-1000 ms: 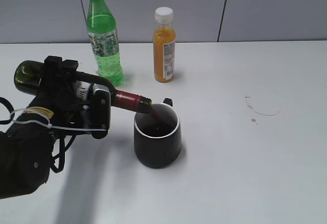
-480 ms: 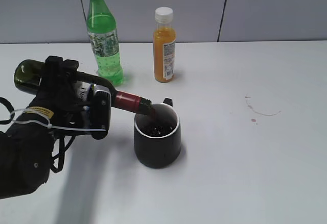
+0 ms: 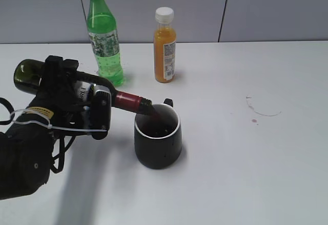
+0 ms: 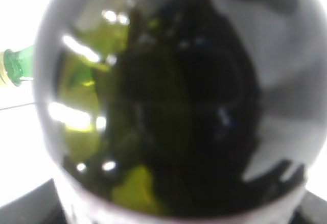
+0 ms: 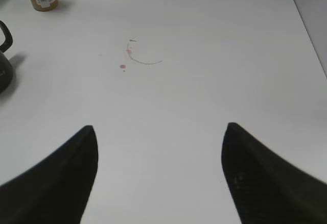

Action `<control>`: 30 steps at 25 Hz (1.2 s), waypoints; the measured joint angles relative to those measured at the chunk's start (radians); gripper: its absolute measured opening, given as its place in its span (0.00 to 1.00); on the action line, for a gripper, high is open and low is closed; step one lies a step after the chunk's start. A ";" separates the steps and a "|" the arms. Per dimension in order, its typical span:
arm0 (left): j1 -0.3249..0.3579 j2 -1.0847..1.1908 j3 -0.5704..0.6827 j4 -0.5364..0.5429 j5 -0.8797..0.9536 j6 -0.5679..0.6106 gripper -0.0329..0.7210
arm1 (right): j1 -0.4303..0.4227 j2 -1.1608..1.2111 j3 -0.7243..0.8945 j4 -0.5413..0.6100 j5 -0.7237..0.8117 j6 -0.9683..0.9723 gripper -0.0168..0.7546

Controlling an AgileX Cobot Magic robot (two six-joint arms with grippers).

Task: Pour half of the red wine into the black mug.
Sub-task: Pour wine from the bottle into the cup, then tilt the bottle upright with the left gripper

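My left gripper [image 3: 77, 99] is shut on the dark green wine bottle [image 3: 28, 75]. The bottle is tipped nearly flat, with its red-foiled neck [image 3: 128, 102] over the rim of the black mug [image 3: 158, 148]. Red wine runs from the mouth into the mug, which holds dark liquid. In the left wrist view the bottle's dark glass [image 4: 168, 101] fills the frame and hides the jaws. My right gripper [image 5: 158, 132] is open and empty over bare table. The mug's handle and edge [image 5: 4, 55] show at the left of the right wrist view.
A bright green plastic bottle [image 3: 104, 38] and a small orange juice bottle [image 3: 165, 48] stand at the back of the white table [image 3: 256, 158]. A faint red ring stain [image 3: 262, 107] marks the table to the right; it also shows in the right wrist view [image 5: 140, 55].
The bottle and my left arm have hardly moved. Wine keeps running into the mug and the liquid surface there has shifted slightly.
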 joint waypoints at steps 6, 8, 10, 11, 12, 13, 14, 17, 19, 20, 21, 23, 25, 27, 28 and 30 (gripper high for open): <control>0.000 0.000 0.000 0.000 -0.001 0.000 0.75 | 0.000 0.000 0.000 0.000 0.000 0.000 0.76; 0.000 0.000 0.000 0.000 -0.001 0.000 0.75 | 0.000 0.000 0.000 0.000 -0.001 0.000 0.76; 0.000 0.000 0.000 0.000 -0.001 0.000 0.75 | 0.000 0.000 0.000 0.000 -0.001 0.000 0.76; 0.000 0.000 0.000 0.001 -0.001 0.000 0.75 | 0.000 0.000 0.000 0.000 -0.001 0.000 0.76; 0.000 0.000 0.000 0.002 -0.001 0.000 0.75 | 0.000 0.000 0.000 0.000 -0.001 0.000 0.76; 0.000 0.000 0.000 0.004 -0.001 0.000 0.75 | 0.000 0.000 0.000 0.000 -0.001 0.000 0.76; 0.000 0.000 0.000 0.005 -0.001 0.000 0.75 | 0.000 0.000 0.000 0.000 -0.001 0.000 0.76; 0.000 0.000 0.000 0.007 -0.001 0.006 0.75 | 0.000 0.000 0.000 0.000 -0.001 0.000 0.76; 0.000 0.000 0.000 0.007 -0.001 0.013 0.75 | 0.000 0.000 0.000 0.000 -0.001 0.000 0.76; 0.000 0.000 0.000 0.007 -0.001 0.016 0.75 | 0.000 0.000 0.000 0.000 -0.001 0.000 0.76; 0.000 0.000 0.000 0.007 -0.001 0.018 0.75 | 0.000 0.000 0.000 0.000 -0.001 0.000 0.76; 0.000 0.000 0.000 0.007 -0.002 0.020 0.75 | 0.000 0.000 0.000 0.000 -0.001 0.000 0.76; 0.000 0.000 0.000 0.007 -0.004 0.022 0.75 | 0.000 0.000 0.000 0.000 -0.001 0.000 0.76; 0.000 0.000 0.000 0.007 -0.008 0.022 0.75 | 0.000 0.000 0.000 0.000 -0.001 0.000 0.76; 0.000 0.000 0.000 0.007 -0.008 0.022 0.75 | 0.000 0.000 0.000 0.000 -0.001 0.000 0.76; 0.000 0.000 0.000 0.007 -0.008 0.022 0.75 | 0.000 0.000 0.000 0.000 -0.001 0.000 0.76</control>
